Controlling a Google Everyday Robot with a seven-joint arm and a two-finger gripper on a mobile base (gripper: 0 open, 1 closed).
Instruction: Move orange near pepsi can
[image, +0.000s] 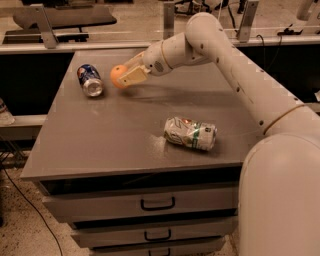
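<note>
The orange is a small round fruit in my gripper, which is opening around it just above the grey table top at the back left. The pepsi can is dark blue with a silver top. It lies on its side a short way to the left of the orange, its top facing the front. My white arm reaches in from the right across the back of the table.
A dented white and green can lies on its side at the middle right of the grey table. Drawers with dark handles sit below the front edge. A railing and benches stand behind the table.
</note>
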